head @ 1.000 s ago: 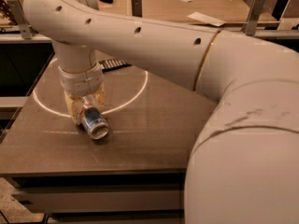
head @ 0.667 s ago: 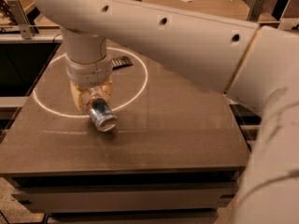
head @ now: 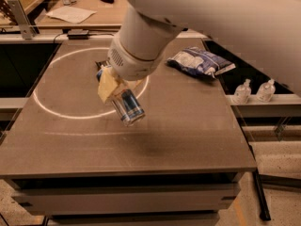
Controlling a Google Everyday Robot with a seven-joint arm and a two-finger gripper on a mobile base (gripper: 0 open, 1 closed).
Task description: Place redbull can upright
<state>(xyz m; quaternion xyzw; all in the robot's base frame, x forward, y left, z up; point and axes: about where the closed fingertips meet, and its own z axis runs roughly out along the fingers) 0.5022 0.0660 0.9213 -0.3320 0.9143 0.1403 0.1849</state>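
The redbull can (head: 128, 108), slim, blue and silver with a shiny silver end, is held in my gripper (head: 115, 92). The can is tilted, its silver end pointing down and toward the front right, above the brown table (head: 188, 135) near the middle. The gripper's tan fingers (head: 106, 85) are shut on the can's upper part. The large white arm comes in from the upper right and hides part of the table behind it.
A blue-and-white snack bag (head: 198, 61) lies at the table's back right. A bright ring of light (head: 56, 109) marks the left half of the tabletop. A small dark thing (head: 100, 65) peeks out behind the gripper. Two small bottles (head: 254, 91) stand on a shelf at right.
The arm has lifted the can off the table and carried it toward the middle. The arm has moved aside, and the snack bag now shows at the back right.
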